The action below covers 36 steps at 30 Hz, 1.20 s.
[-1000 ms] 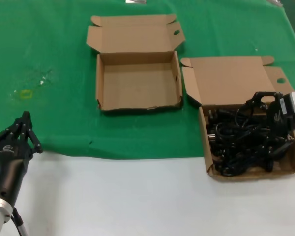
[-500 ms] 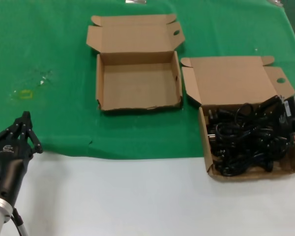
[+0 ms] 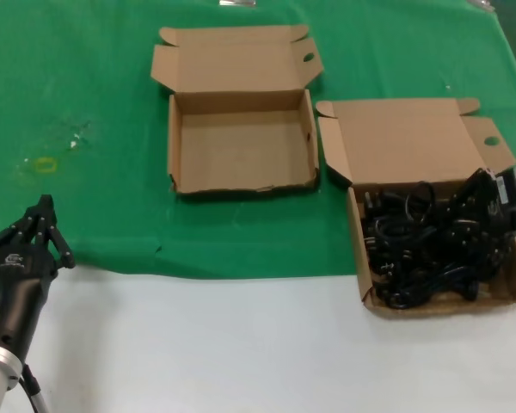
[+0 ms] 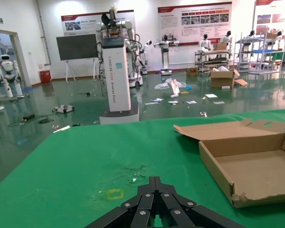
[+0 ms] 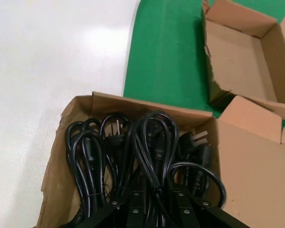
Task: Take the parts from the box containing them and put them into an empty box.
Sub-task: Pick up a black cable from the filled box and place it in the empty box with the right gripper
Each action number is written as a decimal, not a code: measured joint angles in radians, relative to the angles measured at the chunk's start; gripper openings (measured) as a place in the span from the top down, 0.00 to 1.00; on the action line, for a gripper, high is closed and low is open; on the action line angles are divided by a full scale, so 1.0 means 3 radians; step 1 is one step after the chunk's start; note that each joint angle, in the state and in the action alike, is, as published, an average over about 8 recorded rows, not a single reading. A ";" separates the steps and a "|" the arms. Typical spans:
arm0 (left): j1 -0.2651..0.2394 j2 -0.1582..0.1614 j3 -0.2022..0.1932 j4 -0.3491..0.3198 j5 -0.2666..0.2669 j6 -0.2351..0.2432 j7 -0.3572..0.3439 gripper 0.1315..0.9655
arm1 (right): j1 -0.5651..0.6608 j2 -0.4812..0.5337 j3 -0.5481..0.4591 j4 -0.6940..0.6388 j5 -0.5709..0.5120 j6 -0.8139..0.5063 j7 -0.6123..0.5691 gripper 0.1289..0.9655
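Green mat (image 3: 95,95) over the far half of the white table (image 3: 198,344). Empty box (image 3: 241,142) open at mat centre, lid back. Just to its right, the box of cords (image 3: 413,146), straddling the mat's edge. Black power cords (image 3: 421,249) coiled inside it. Right gripper (image 3: 480,202) down among them, fingers seemingly pinched on one coil (image 5: 152,142), though the tips are hidden. Left gripper (image 3: 41,225) parked near-left, fingers pressed together.

At the bottom centre, the left gripper (image 4: 156,213), black fingers drawn together, hovers over green cloth (image 4: 85,161); an open, empty brown cardboard box (image 4: 249,164) sits at right.
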 joint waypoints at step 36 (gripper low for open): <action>0.0000 0.0000 0.0000 0.0000 0.0000 0.0000 0.0000 0.99 | 0.0406 -0.0588 0.0090 0.0273 0.0126 0.0181 0.0530 0.90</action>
